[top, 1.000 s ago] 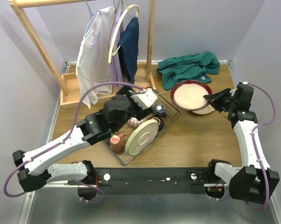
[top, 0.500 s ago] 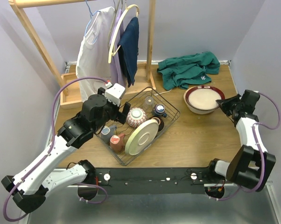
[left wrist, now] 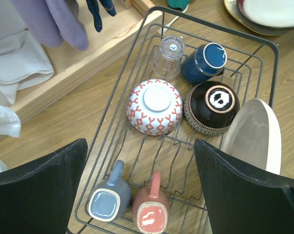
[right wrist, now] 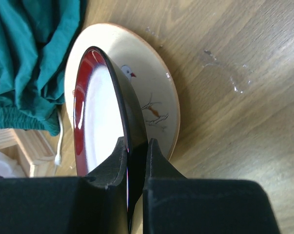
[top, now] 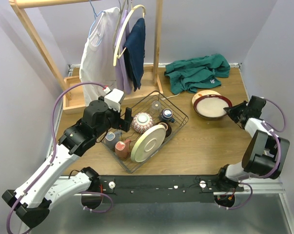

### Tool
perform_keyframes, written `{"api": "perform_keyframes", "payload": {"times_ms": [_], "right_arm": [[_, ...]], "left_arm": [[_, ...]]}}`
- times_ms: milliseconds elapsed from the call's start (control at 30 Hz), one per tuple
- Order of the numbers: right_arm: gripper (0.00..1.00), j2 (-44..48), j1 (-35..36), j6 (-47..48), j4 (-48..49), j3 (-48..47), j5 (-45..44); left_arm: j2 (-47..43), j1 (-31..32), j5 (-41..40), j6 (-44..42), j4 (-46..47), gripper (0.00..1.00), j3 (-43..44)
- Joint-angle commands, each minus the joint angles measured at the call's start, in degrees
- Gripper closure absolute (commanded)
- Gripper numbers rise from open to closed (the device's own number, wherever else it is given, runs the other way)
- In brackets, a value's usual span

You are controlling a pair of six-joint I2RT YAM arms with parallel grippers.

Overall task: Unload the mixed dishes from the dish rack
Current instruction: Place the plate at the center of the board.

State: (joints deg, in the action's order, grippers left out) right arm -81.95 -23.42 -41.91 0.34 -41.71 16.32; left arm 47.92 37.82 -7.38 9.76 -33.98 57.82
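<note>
My right gripper (right wrist: 134, 146) pinches the rim of the red-rimmed dish (right wrist: 95, 122), over a cream plate (right wrist: 159, 97) beside the green cloth (right wrist: 25, 58). My left gripper (left wrist: 142, 190) hangs wide open above the loaded dish rack (left wrist: 212, 24).

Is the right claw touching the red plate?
Touching. The right wrist view shows the right gripper shut on the red plate, pinching its dark rim from both sides.

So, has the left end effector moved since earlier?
Yes, leftward: the left end effector was above the dish rack's middle and is now at its left edge.
</note>
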Motion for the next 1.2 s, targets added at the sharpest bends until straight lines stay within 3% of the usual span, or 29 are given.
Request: {"api": "perform_keyframes", "payload": {"times_ms": [0, 100, 167, 333, 533, 833, 1167], "right_arm": [[0.99, -3.3, -0.5, 0.2, 7.6, -3.3, 3.5], [0.98, -5.3, -0.5, 1.4, 6.5, -4.2, 3.5], [0.92, -5.8, -0.5, 1.9, 5.6, -4.4, 3.6], [0.61, -4.9, -0.5, 3.1, 0.8, -6.0, 1.0], [0.42, -4.4, -0.5, 5.8, -7.8, -8.8, -3.0], [0.29, -5.7, -0.5, 8.5, -12.8, -11.2, -2.8], [0.28, -10.1, -0.4, 7.2, -12.6, -14.1, 3.2]], "left_arm": [[-1.0, -0.5, 2.0, 1.7, 0.5, 0.01, -1.2], [-1.1, -0.5, 2.2, 1.9, 0.7, 0.01, -1.6], [-1.3, -0.6, 2.3, 2.0, 0.8, 0.01, -1.7], [-1.3, -0.6, 2.8, 2.3, 1.1, 0.01, -2.3], [-0.2, -0.6, 4.6, 2.1, 1.5, 0.01, -2.1], [1.4, -0.7, 5.9, 1.4, 1.5, 0.01, -1.3], [2.3, -0.7, 7.4, 1.1, 0.3, 0.01, -1.4]]}}
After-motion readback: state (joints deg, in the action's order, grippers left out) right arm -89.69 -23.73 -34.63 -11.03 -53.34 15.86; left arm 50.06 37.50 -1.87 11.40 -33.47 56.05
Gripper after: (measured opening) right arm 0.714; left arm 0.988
